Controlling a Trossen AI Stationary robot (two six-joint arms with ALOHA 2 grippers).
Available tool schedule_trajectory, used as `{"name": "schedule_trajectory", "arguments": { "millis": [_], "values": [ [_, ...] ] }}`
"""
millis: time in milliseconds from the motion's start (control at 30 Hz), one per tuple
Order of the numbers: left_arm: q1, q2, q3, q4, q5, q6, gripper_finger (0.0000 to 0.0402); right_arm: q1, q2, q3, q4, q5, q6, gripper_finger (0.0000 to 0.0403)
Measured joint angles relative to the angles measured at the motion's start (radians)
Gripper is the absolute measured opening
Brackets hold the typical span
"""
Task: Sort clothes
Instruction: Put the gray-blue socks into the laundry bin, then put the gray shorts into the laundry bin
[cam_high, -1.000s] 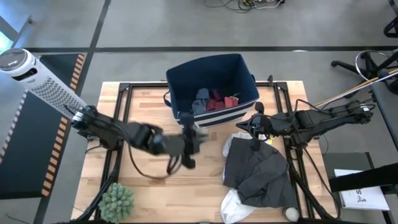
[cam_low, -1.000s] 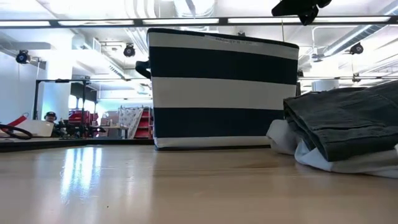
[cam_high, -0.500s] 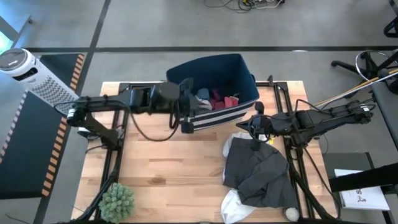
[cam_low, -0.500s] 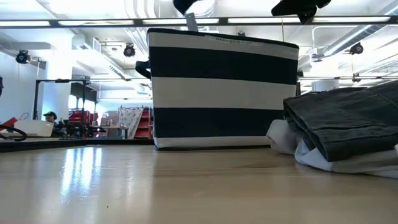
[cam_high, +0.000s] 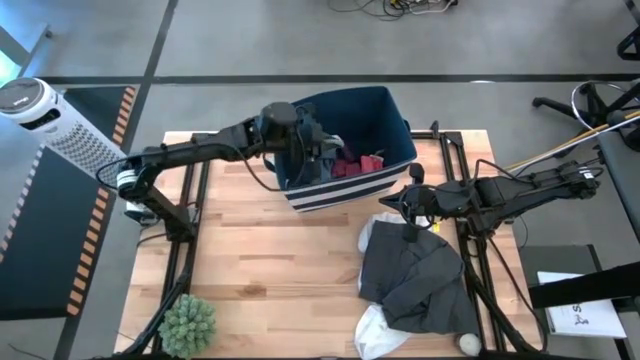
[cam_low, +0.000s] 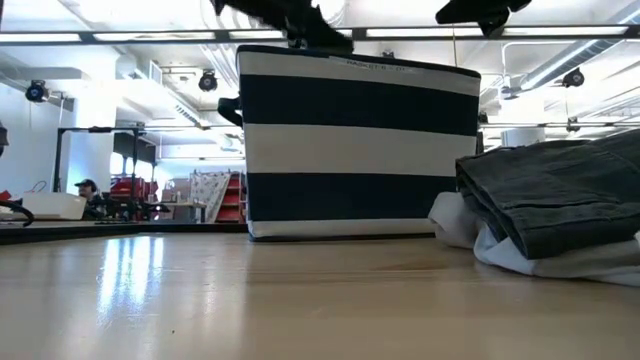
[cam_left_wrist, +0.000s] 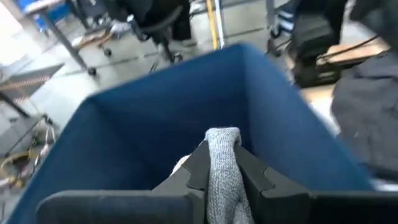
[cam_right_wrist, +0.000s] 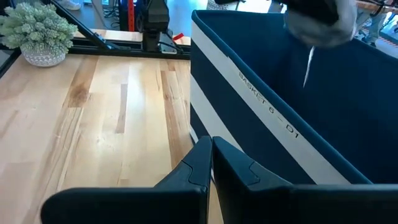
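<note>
My left gripper (cam_high: 312, 135) is over the left part of the navy bin with white stripes (cam_high: 390, 125), shut on a small grey knitted garment (cam_left_wrist: 222, 155). It also shows in the right wrist view (cam_right_wrist: 314, 18), above the bin's rim. Red and maroon garments (cam_high: 355, 163) lie inside the bin. A large dark grey garment (cam_high: 415, 275) lies crumpled on the table's right, on top of a white one (cam_high: 375, 330). My right gripper (cam_right_wrist: 211, 149) is shut and empty, just right of the bin and above the dark grey garment's far edge. My left gripper pinches the grey garment between its two fingers (cam_left_wrist: 198, 168). A bunched fold (cam_left_wrist: 222, 138) sticks out past the fingertips. The garment is lifted clear, inside the bin's opening above the bin floor.
A potted plant (cam_high: 187, 322) stands at the table's near left corner. A white tower fan (cam_high: 60, 130) stands off the left edge. A small ball (cam_high: 468, 343) lies near the right front corner. Bare wood (cam_high: 270, 270) spreads across the table's middle.
My left gripper, shut on the grey garment, has moved from above the table's middle, in front of the bin. It has swung toward the far edge, over the bin's near rim and into its opening.
</note>
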Motion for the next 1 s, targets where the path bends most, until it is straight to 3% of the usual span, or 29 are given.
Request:
{"name": "schedule_trajectory", "arguments": {
  "millis": [200, 367, 567, 800, 1000],
  "values": [
    [0.014, 0.021, -0.042, 0.006, 0.000, -0.027, 0.0071, 0.000, 0.000, 0.000, 0.039, 0.000, -0.013, 0.0000],
    [0.014, 0.020, -0.065, 0.070, 0.000, 0.009, 0.0136, 0.000, 0.000, 0.000, 0.100, -0.001, -0.016, 0.0000],
    [0.014, 0.008, -0.061, 0.115, 0.000, 0.012, 0.0224, 0.000, 0.000, 0.000, -0.024, -0.049, 0.043, 0.0005],
    [0.009, -0.006, -0.065, 0.121, 0.028, 0.006, 0.0292, 0.005, 0.000, 0.000, -0.239, -0.121, 0.220, 0.0090],
    [-0.004, -0.006, -0.074, 0.132, 0.052, -0.012, 0.0290, 0.026, 0.000, 0.000, -0.330, -0.166, 0.319, 0.0178]
  ]
}}
